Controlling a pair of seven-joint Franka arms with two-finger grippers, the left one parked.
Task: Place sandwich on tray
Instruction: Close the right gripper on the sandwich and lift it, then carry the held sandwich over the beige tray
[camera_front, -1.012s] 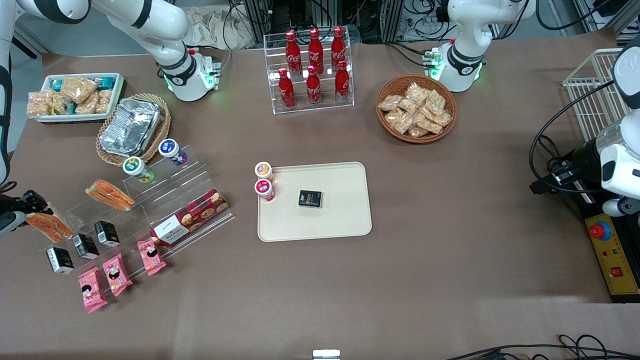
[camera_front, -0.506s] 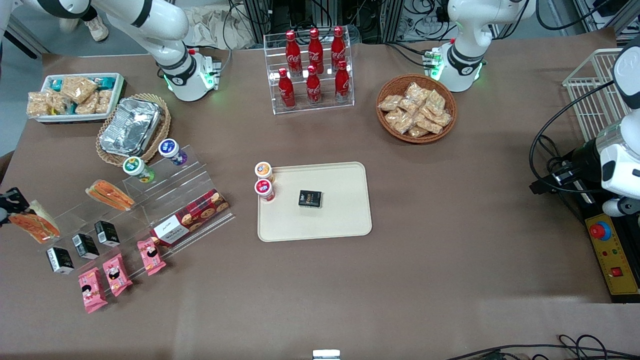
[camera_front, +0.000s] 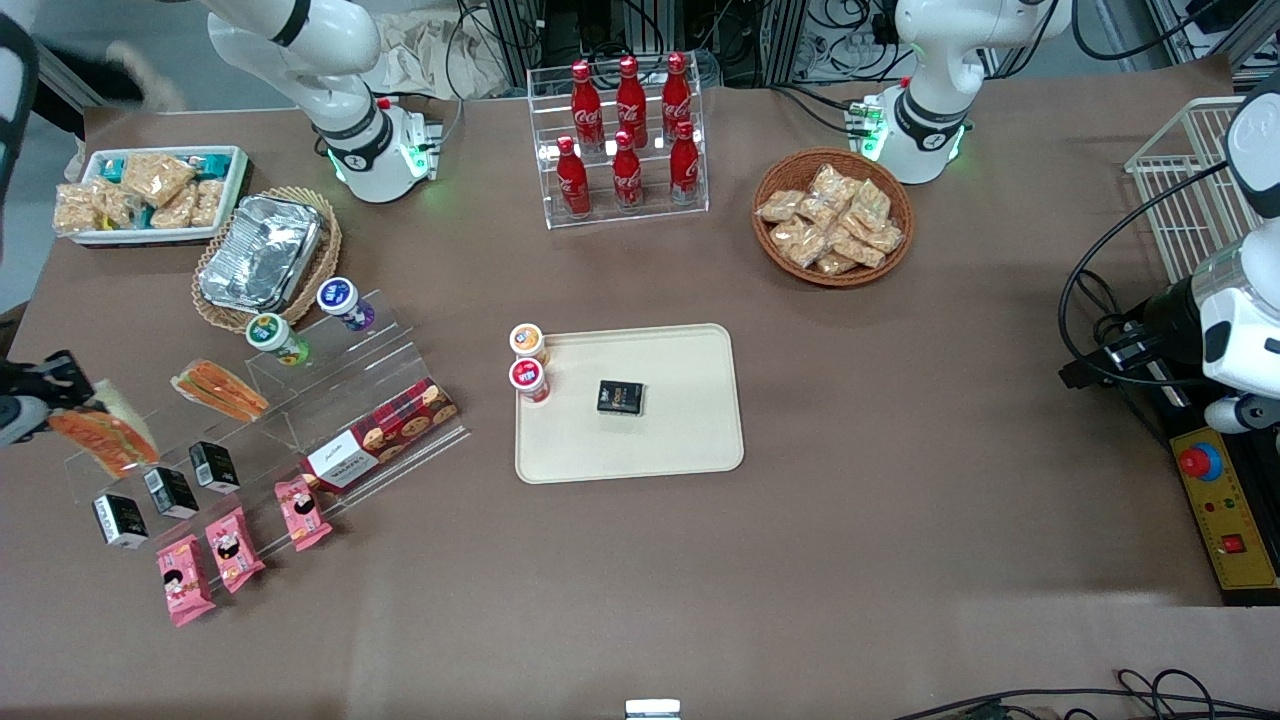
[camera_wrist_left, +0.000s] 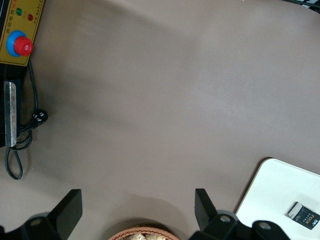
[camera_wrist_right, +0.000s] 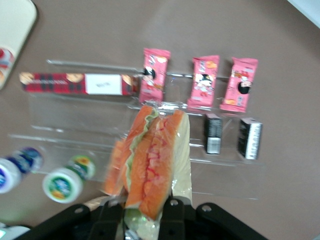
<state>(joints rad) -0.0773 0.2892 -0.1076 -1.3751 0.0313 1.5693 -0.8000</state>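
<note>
My right gripper (camera_front: 72, 405) is shut on the sandwich (camera_front: 103, 440), a clear-wrapped wedge with orange-red and green filling. It holds the wedge above the working arm's end of the clear stepped shelf (camera_front: 330, 400). In the right wrist view the sandwich (camera_wrist_right: 156, 160) stands out from between the fingers (camera_wrist_right: 175, 210), over the shelf's black boxes and pink packs. The second wrapped wedge (camera_front: 220, 390) lies on the shelf. The cream tray (camera_front: 680, 440) lies at the table's middle, and shows in the right wrist view (camera_wrist_right: 15, 20) and the left wrist view (camera_wrist_left: 280, 185).
A small black box (camera_front: 620, 397) lies on the tray and two capped cups (camera_front: 528, 360) stand at its edge. The shelf holds a cookie box (camera_front: 380, 435), black boxes (camera_front: 170, 490), pink packs (camera_front: 235, 545) and cups (camera_front: 278, 338). A foil container (camera_front: 262, 252), white bin (camera_front: 150, 192), cola rack (camera_front: 625, 140) and snack basket (camera_front: 832, 215) stand farther back.
The gripper with the sandwich rose higher at the shelf's end. The sandwich stays gripped throughout.
</note>
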